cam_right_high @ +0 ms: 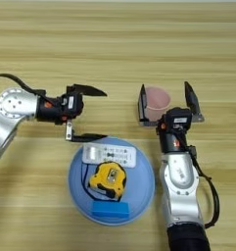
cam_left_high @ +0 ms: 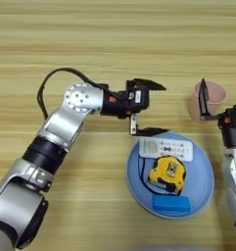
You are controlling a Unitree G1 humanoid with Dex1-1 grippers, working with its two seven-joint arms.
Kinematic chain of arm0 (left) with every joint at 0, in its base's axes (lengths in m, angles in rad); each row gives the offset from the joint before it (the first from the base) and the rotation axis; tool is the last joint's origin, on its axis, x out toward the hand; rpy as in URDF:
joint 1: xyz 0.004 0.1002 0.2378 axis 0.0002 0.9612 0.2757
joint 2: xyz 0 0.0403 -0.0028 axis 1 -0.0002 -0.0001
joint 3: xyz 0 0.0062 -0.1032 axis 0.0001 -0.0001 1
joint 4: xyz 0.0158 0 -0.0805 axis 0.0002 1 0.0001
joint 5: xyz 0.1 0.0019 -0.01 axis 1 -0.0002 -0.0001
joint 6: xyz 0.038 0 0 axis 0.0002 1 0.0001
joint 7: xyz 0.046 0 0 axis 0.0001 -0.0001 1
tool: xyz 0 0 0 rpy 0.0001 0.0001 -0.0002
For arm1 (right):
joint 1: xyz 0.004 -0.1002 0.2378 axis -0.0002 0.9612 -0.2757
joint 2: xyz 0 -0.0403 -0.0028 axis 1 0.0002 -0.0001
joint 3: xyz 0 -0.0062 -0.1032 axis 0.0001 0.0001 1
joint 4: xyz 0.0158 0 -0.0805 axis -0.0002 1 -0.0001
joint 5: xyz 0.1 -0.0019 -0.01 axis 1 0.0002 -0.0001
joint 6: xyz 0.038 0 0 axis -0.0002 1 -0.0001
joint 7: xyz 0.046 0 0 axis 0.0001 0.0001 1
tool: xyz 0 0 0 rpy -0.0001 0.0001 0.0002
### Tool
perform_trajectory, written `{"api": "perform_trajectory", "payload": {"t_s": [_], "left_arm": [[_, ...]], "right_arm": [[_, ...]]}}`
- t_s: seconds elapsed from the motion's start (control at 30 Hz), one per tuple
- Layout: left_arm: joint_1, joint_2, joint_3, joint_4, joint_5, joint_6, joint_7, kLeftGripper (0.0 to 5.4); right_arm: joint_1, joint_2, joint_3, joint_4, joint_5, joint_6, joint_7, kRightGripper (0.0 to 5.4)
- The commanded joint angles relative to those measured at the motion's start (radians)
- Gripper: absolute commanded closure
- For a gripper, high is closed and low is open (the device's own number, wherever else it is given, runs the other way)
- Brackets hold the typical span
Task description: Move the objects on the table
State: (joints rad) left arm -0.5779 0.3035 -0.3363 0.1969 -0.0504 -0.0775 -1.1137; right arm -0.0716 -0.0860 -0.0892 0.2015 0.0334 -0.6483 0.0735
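A pale pink cup (cam_right_high: pixel 156 102) stands upright on the table (cam_right_high: pixel 114 44), right of centre. My right gripper (cam_right_high: pixel 167 105) is open with its fingers on either side of the cup, the cup closer to the left finger (cam_right_high: pixel 142 109). A white remote (cam_right_high: pixel 109 154) lies across the far part of a blue plate (cam_right_high: pixel 145 188), and a flat blue block (cam_right_high: pixel 111 210) lies at the plate's near edge. My left gripper (cam_right_high: pixel 91 113) is open and holds nothing, just beyond the plate's far rim, its lower finger (cam_right_high: pixel 90 137) close to the remote.
A yellow tape measure (cam_right_high: pixel 108 179) with a black cord sits in the middle of the plate, between remote and block. My left arm's black cable (cam_left_high: pixel 51 81) loops over the table behind its wrist.
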Motion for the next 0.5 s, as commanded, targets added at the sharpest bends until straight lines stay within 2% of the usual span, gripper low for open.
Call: {"api": "perform_trajectory", "payload": {"t_s": [0.03, 0.2, 0.5], "left_arm": [[0.020, 0.017, 0.049, -0.102, -0.054, 0.057, 0.030, 0.02], [0.064, 0.002, 0.129, -0.188, -0.128, 0.111, 0.119, 0.02], [0.182, -0.053, 0.238, -0.272, -0.185, 0.129, 0.338, 0.02]], "right_arm": [[0.002, -0.007, -0.003, 0.001, 0.004, -0.003, 0.005, 0.00], [0.005, -0.007, -0.003, -0.004, 0.004, -0.003, 0.005, 0.00], [0.017, -0.010, -0.004, -0.024, 0.010, 0.003, 0.010, 0.00]]}}
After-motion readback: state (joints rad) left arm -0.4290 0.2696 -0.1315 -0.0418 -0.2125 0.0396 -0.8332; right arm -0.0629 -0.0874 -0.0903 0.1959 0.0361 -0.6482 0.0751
